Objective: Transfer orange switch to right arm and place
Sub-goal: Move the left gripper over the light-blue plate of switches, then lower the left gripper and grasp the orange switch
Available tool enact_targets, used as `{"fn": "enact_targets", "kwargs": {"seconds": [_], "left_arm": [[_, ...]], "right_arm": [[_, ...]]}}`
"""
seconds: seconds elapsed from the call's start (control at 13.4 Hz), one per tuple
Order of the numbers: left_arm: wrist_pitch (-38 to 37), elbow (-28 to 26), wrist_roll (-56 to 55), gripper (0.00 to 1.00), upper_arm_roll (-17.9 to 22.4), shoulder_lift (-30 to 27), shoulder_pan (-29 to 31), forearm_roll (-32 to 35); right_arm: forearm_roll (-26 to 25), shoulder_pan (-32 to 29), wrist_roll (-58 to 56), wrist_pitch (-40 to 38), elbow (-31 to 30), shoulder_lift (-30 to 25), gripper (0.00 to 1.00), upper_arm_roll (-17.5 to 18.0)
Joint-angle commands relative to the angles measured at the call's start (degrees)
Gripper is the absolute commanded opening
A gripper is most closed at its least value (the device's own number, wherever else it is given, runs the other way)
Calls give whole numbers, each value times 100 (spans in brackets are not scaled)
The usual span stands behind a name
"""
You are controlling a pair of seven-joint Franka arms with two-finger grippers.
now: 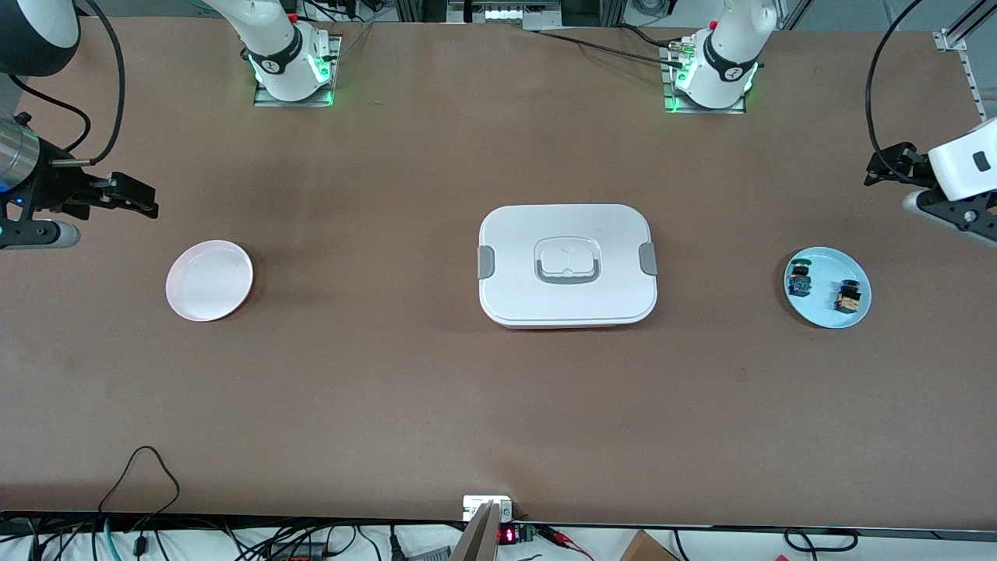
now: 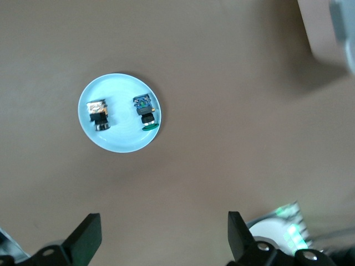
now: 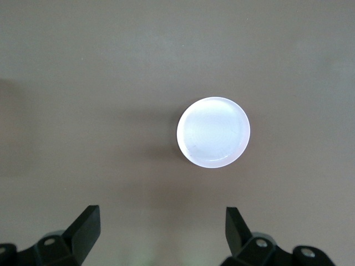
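Orange switch (image 1: 847,297) is laid on light-blue plate (image 1: 827,313) beside blue-green switch (image 1: 799,281); left pincer (image 2: 165,238) and right pincer (image 3: 162,233) are held wide above desk (image 1: 498,405).

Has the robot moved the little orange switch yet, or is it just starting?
Just starting. Nothing looks done: the orange switch lies on the blue plate beside the blue-green switch. Nothing is in hand: the left gripper hangs open over the table near that plate, and the right gripper is open near the pink plate. Picking, handing over and placing remain.
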Motion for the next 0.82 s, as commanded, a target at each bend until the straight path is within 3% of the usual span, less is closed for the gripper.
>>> {"fn": "enact_targets", "kwargs": {"seconds": [0.0,0.52,0.75], "left_arm": [[193,23,1995,100,-16,416,180,306],[2424,-715,5355,100,-25,1295,690,395],[3400,-1074,6402,100,-33,1489,821,386]], "right_arm": [[-66,32,-43,-25,62,-12,100,34],[4,32,-34,97,44,-20,100,43],[4,40,-42,440,-271,-186,100,43]]}}
